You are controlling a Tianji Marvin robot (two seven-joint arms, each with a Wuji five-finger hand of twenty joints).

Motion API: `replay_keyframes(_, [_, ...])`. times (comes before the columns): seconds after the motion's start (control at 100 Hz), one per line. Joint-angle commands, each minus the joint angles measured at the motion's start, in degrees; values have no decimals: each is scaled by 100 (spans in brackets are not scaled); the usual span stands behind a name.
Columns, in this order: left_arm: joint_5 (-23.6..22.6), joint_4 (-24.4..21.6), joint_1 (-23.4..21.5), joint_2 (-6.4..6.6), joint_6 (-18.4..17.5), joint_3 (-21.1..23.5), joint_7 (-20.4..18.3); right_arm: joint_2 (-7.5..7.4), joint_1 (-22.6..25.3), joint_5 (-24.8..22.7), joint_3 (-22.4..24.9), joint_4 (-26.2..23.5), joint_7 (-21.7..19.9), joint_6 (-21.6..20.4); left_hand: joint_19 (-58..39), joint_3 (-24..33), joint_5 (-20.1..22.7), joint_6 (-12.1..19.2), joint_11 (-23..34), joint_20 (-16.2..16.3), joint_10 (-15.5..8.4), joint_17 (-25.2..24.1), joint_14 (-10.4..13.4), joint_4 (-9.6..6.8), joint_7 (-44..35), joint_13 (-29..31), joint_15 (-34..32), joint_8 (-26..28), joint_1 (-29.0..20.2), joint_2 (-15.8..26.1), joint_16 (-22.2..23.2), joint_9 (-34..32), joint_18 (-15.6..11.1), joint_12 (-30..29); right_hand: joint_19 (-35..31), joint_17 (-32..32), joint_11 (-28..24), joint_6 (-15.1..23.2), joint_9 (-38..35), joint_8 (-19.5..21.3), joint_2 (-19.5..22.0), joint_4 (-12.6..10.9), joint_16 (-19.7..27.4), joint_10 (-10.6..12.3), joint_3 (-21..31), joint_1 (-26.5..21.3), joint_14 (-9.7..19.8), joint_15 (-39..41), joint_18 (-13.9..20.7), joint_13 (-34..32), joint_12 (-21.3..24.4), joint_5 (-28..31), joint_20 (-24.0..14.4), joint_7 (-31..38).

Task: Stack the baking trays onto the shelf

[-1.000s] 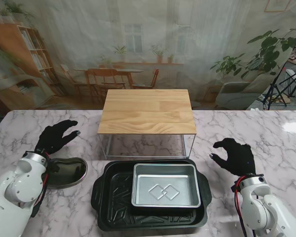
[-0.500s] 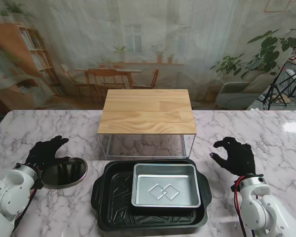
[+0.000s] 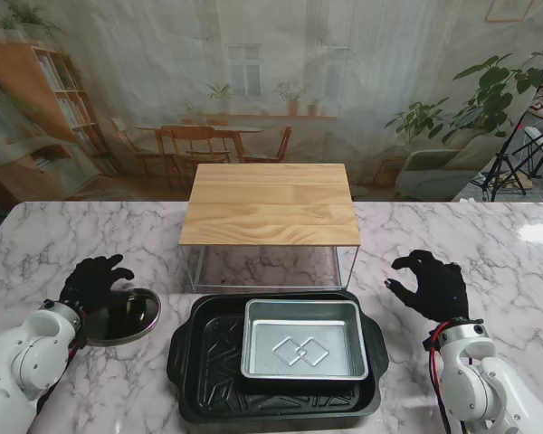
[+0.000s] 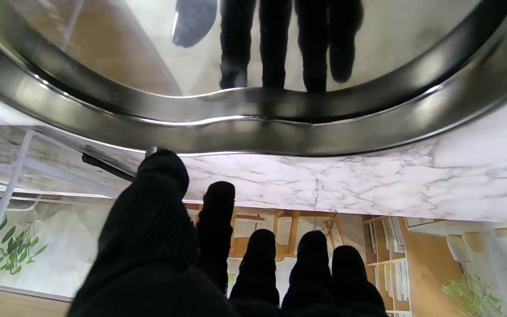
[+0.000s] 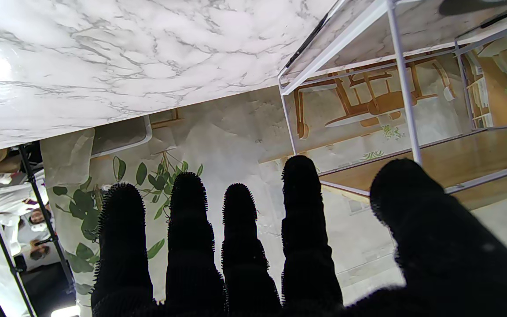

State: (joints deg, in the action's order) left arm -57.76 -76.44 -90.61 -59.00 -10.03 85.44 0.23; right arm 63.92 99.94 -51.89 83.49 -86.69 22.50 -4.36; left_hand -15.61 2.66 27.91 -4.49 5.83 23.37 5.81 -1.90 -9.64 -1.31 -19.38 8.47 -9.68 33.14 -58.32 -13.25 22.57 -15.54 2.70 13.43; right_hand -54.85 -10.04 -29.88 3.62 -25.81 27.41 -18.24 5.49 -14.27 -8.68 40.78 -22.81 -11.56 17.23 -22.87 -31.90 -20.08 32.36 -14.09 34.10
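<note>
The black-gloved left hand (image 3: pixel 92 282) hovers with fingers spread and empty over the far edge of the small oval mirror-finish steel tray (image 3: pixel 120 317); by the look of it, the reach to grasp it is under way. Next it must lower and pinch the oval tray's rim (image 4: pixel 253 132).

The right hand (image 3: pixel 432 285) waits open, holding nothing, right of the silver rectangular tray (image 3: pixel 303 341) nested in the black roasting pan (image 3: pixel 208 362), just in front of the wood-topped wire shelf (image 3: pixel 270 203).

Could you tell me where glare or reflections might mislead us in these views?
Stand view: window glare whitens the marble table at far right; the round pan mirrors darkly. Left wrist view: that pan fills the top of the frame, curved by the lens, reflecting the left hand's fingers. Right wrist view: bright glare on the marble, right hand silhouetted, shelf sharp.
</note>
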Motion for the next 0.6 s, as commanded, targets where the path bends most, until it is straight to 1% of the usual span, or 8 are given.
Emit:
replay_keyframes(0.0, [-109,47,22,1,50,-71,2,18,36,1,-5,-18,11,27,443,234,209,212,79,2,-139,-117,176,-163,-250,-299,140,357,-287,-95,-71,394,-303,-1,-58,24,-110,102,161,32,226,-139,-35,-1,-108,-31,105,-76,163,136,39,-253,-107,25])
replay_keyframes(0.07, [-215,86,48,8,101,-118,89,18,41,2,-3,-22,13,32,746,297,342,253,88,27,-149,-125,225,-114,-311,-448,186,459,-330,-190,-109,467,-382,-18,-56,27,-113,94,166,30,226,-139,-34,3,-109,-31,110,-75,165,141,41,-257,-109,27])
replay_keyframes(0.2, [-281,133,65,10,159,-149,175,20,49,4,0,-31,15,35,1030,289,508,209,67,-75,-160,-60,292,-74,-149,-540,323,175,-273,-176,-217,595,-443,-69,-56,30,-117,99,169,27,226,-140,-35,-6,-109,-31,103,-71,156,139,45,-253,-113,31])
replay_keyframes(0.24, [-332,169,74,15,184,-168,224,19,48,2,-1,-31,16,35,1056,209,285,156,-7,-88,-138,-41,298,-72,247,-540,345,-243,-147,21,-225,657,-454,-128,-57,27,-119,99,166,26,223,-140,-35,0,-110,-30,106,-69,164,136,46,-252,-114,32])
replay_keyframes(0.27, [-382,219,92,20,197,-190,292,19,47,2,-3,-30,15,35,1026,151,102,134,-56,-48,-108,-46,291,-77,454,-540,325,-500,-111,62,-208,688,-449,-153,-55,30,-117,95,170,26,226,-140,-35,-3,-108,-31,102,-70,163,137,47,-252,-114,33])
replay_keyframes(0.37, [-393,341,125,20,252,-231,389,16,37,3,-15,-28,-7,44,972,101,-318,145,-96,18,-71,-40,293,-78,711,-511,286,-707,-78,95,-188,719,-456,-152,-54,30,-119,94,173,23,228,-140,-35,-5,-111,-28,109,-70,158,139,49,-252,-115,33])
replay_keyframes(0.5, [-392,458,149,23,338,-265,445,10,14,-1,-44,-12,-40,65,920,84,-111,106,-44,98,-62,-57,289,-78,621,-490,239,-715,-92,121,-175,675,-448,-105,-55,28,-119,89,179,21,230,-140,-34,-2,-111,-27,109,-70,160,141,52,-248,-119,37])
replay_keyframes(0.59, [-437,538,175,33,372,-296,485,8,-3,-3,-65,0,-55,86,888,82,158,107,27,156,-58,-68,281,-76,462,-477,198,-663,-118,164,-168,631,-435,-72,-56,28,-122,93,181,20,234,-141,-35,0,-111,-26,104,-69,166,142,53,-250,-121,38])
